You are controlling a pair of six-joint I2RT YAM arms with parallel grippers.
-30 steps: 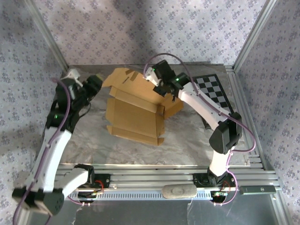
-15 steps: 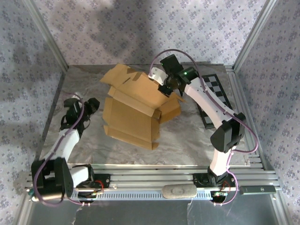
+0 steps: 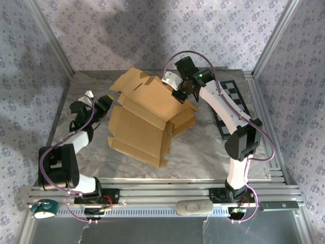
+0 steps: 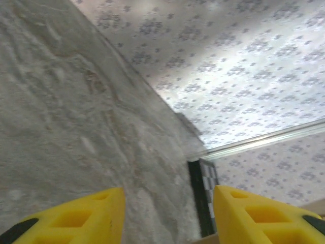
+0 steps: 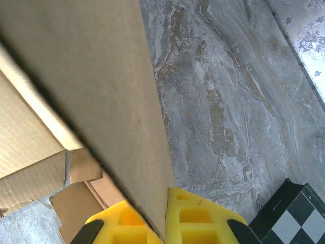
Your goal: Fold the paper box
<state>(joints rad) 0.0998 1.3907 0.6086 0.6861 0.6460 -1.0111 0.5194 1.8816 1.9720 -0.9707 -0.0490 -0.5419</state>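
The paper box [image 3: 142, 122] sits partly folded at the centre of the top view on the grey table [image 3: 198, 152]. The right gripper [image 3: 181, 94], at the box's upper right edge, is clamped on a cardboard panel pinched between its yellow fingers [image 5: 198, 218]. The left gripper [image 3: 104, 105] stands just left of the box, jaws spread with nothing between them; a checkerboard [image 3: 231, 101] lies at the right.

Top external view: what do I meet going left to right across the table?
left hand → paper box → checkerboard
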